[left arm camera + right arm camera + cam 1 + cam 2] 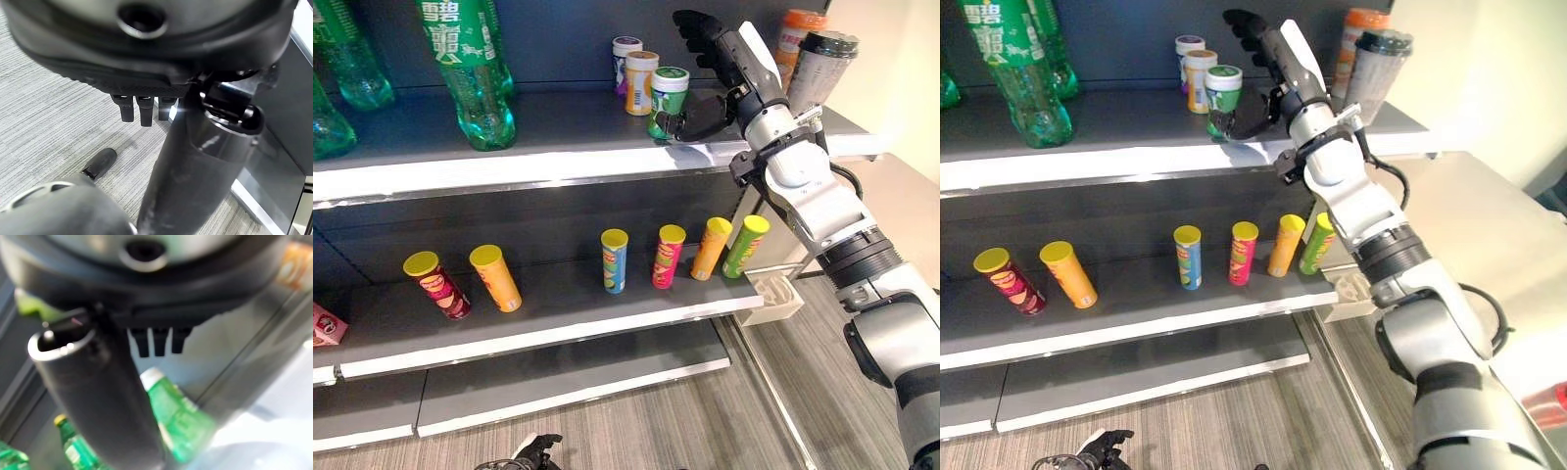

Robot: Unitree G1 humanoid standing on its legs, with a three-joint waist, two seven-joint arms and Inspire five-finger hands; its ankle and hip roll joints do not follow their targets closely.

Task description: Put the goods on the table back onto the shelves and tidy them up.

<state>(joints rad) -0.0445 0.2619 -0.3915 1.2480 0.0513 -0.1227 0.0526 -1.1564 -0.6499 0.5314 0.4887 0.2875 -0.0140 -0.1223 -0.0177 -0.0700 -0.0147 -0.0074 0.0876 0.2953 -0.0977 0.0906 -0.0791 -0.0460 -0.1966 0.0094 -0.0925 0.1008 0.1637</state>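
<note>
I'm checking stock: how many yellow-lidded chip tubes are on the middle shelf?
6 chip tubes: two at the left, two near the middle, two leaning at the right. Others may be out of frame.

My left hand (146, 73) hangs over grey carpeted floor (44, 127), its fingers (145, 111) straight, the thumb (195, 176) jutting out. A dark shelf base (281, 142) stands close beside it.

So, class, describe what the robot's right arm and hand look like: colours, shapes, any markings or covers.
The right arm is built of rounded silver-grey shells joined by dark ribbed black rings, with thin black cables looping near the wrist. The right hand is dark, with black fingers and a white plate on its back. The left hand is likewise dark.
</note>
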